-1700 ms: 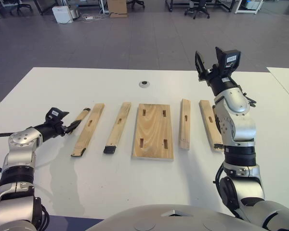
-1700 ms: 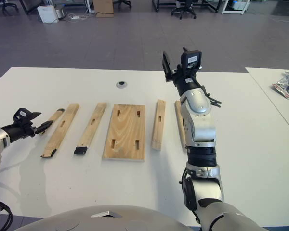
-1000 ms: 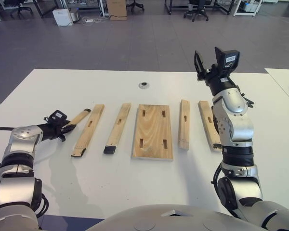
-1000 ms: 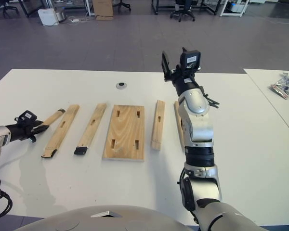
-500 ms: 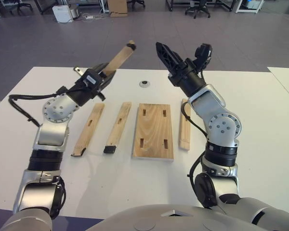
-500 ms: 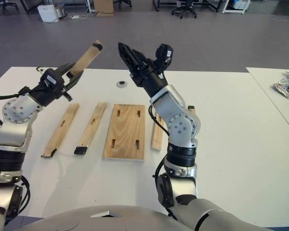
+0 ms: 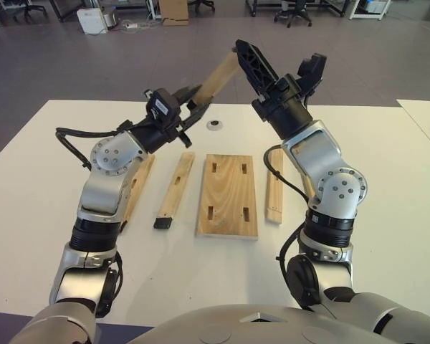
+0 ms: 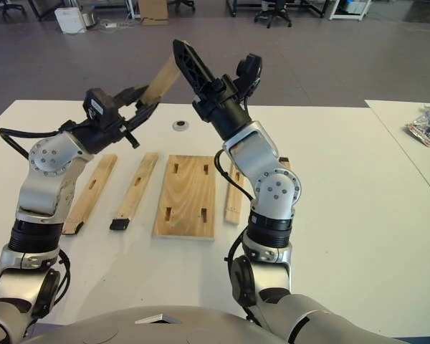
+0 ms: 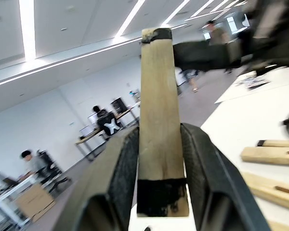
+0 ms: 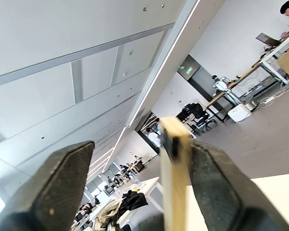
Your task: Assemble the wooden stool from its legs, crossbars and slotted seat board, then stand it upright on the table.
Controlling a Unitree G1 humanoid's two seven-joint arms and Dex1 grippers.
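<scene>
My left gripper [image 7: 180, 109] is shut on a short wooden crossbar [image 7: 216, 74] with dark ends, held slanting up above the table's back. In the left wrist view the crossbar [image 9: 157, 101] rises between the gripper's two fingers [image 9: 119, 169]. My right gripper [image 7: 247, 59] stands open at the bar's upper end; in the right wrist view that end [image 10: 175, 159] lies close to one finger [image 10: 213, 192]. The slotted seat board [image 7: 229, 193] lies flat mid-table. Slotted pieces [image 7: 175, 188] [image 7: 274, 192] lie on either side of it; a third [image 7: 135, 188] lies partly behind the left arm.
A small round fitting [image 7: 214, 125] sits on the white table [image 7: 50, 136] behind the board. One more wooden piece [image 8: 286, 165] peeks out behind the right arm. A packet [image 8: 424, 127] lies on the neighbouring table at the right.
The left gripper took the crossbar from the table's left side, lifted it and carried it toward the middle. The right arm swung in from the right, and its fingers now flank the bar's upper end.
</scene>
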